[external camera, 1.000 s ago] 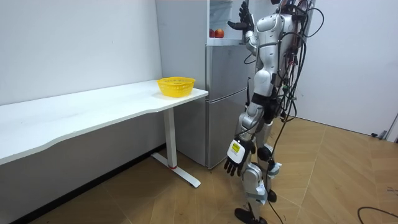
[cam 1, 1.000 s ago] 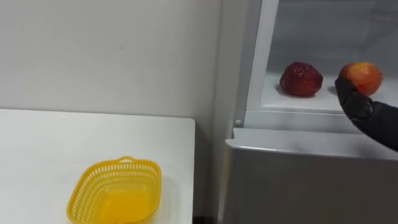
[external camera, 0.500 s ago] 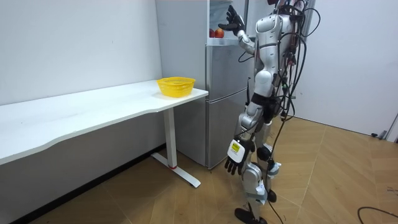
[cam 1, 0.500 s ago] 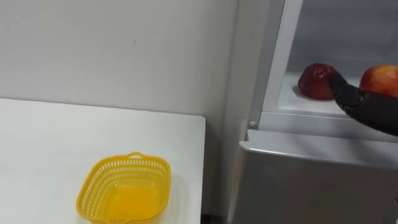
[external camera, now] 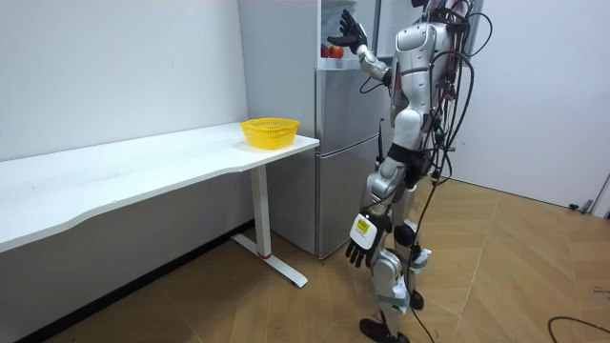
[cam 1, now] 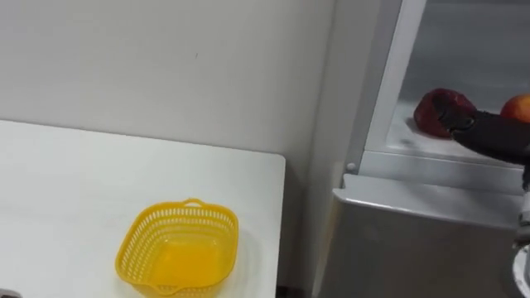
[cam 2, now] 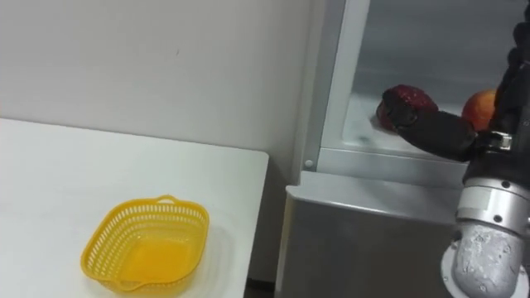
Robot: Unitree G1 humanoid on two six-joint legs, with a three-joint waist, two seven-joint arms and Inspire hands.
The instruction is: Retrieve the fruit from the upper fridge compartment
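Two fruits lie on the shelf of the open upper fridge (cam 1: 389,91): a dark red one (cam 1: 437,105) on the left and an orange-red apple (cam 1: 518,108) to its right. My right hand (cam 1: 474,130) reaches in from the right, fingers spread, with its thumb tip short of and in front of the dark red fruit (cam 2: 410,97). The room view shows this hand (external camera: 346,27) raised and open at the fridge opening. I stand upright facing the fridge. My left hand (external camera: 361,242) hangs relaxed beside my leg.
A yellow mesh basket (cam 1: 137,244) sits empty near the right end of the white table (cam 1: 58,182), left of the fridge. The grey lower fridge door (cam 1: 414,248) is closed below the open compartment. A white wall runs behind the table.
My right hand has moved left, from in front of the orange-red apple to the dark red fruit. The head camera has shifted, so the whole picture slid.
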